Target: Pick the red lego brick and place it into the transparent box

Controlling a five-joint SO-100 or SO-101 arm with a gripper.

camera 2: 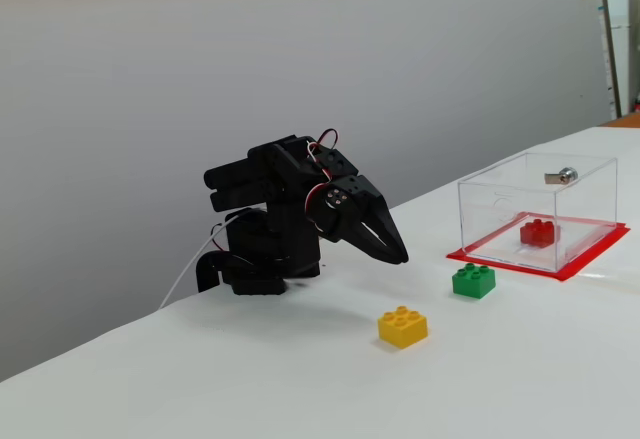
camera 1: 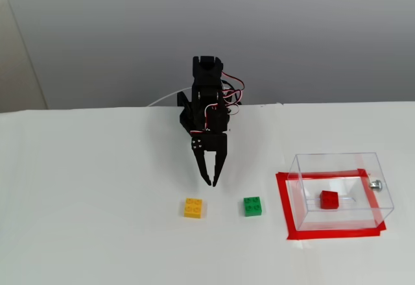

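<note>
Inside the transparent box (camera 1: 382, 194) lies the red lego brick (camera 1: 329, 200), placing apparently done; above the counter (camera 1: 97, 233), near the yellow brick (camera 1: 192, 208), hangs the tool (camera 1: 212, 184), pressed together, empty, needing only retreat.

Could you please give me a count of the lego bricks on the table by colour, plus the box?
Red lego brick: 1, inside the transparent box
Yellow brick: 1
Green brick: 1
Transparent box: 1
Total: 4
</note>
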